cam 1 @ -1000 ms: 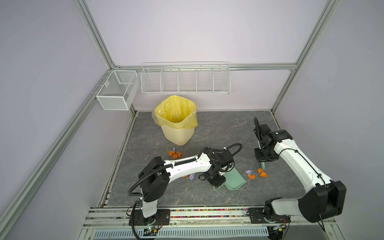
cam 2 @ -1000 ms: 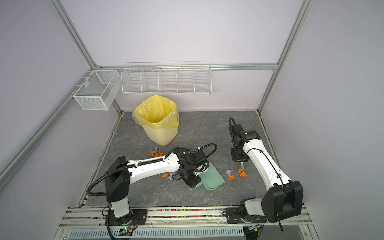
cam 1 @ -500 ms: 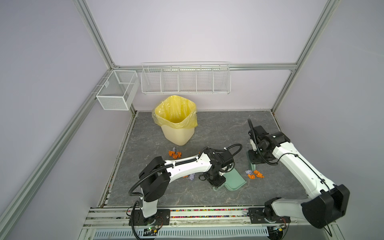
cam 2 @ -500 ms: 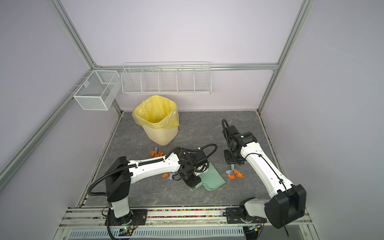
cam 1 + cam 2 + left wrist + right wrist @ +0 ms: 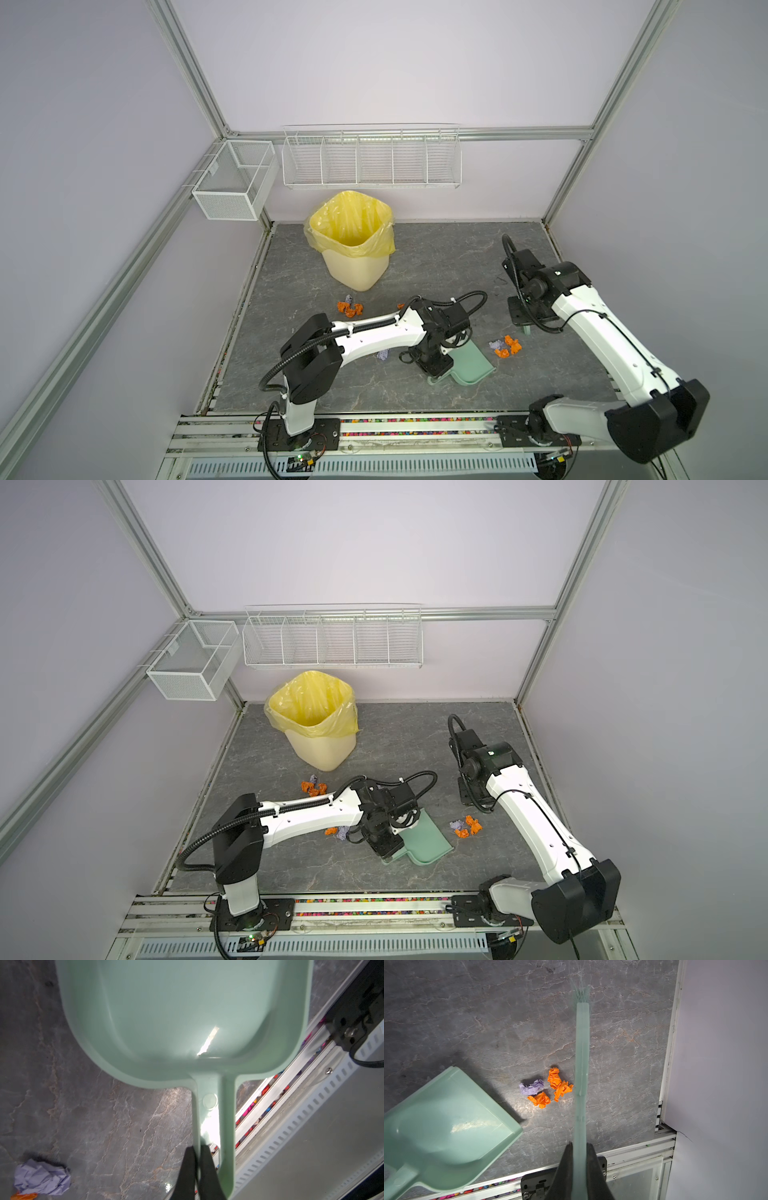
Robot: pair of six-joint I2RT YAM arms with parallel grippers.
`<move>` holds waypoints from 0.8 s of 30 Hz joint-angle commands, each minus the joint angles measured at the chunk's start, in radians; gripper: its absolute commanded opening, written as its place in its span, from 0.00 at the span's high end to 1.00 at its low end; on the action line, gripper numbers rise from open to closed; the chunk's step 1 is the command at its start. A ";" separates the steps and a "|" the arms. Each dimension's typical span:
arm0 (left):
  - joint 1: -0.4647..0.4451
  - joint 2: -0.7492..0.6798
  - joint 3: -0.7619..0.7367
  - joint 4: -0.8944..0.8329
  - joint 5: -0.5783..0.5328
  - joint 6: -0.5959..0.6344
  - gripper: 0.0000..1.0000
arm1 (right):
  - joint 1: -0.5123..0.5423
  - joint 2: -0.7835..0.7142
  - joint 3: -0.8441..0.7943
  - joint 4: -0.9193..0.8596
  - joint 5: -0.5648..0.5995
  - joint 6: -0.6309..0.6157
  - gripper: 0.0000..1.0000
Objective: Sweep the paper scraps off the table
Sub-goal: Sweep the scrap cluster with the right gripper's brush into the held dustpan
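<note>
A yellow-lined bin [image 5: 353,270] stands far left on the table [image 5: 436,266]. One cluster of paper scraps [image 5: 350,308] lies just on its near side; a lavender wad [image 5: 382,355] lies under the left arm [image 5: 374,334]. The left gripper [image 5: 197,1149] is clenched on the handle rim of the mint-green dustpan [image 5: 471,363]. A second cluster [image 5: 546,1087] lies between the dustpan's mouth and the brush [image 5: 582,1053]. The right gripper [image 5: 580,1145] grasps the brush handle.
</note>
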 commanded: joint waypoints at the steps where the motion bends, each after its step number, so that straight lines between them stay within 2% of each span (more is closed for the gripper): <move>1: -0.006 0.016 0.031 -0.010 -0.002 0.005 1.00 | -0.010 -0.002 0.025 -0.038 0.060 0.026 0.93; 9: -0.007 0.024 0.042 -0.007 0.000 0.003 1.00 | -0.019 0.019 0.021 -0.074 0.118 0.033 0.93; 13: -0.007 0.032 0.050 -0.003 0.007 -0.003 1.00 | -0.018 0.031 0.001 -0.058 0.044 0.024 0.93; 24: -0.007 0.084 0.086 -0.010 0.024 0.013 1.00 | 0.007 0.041 -0.054 -0.031 -0.054 0.045 0.93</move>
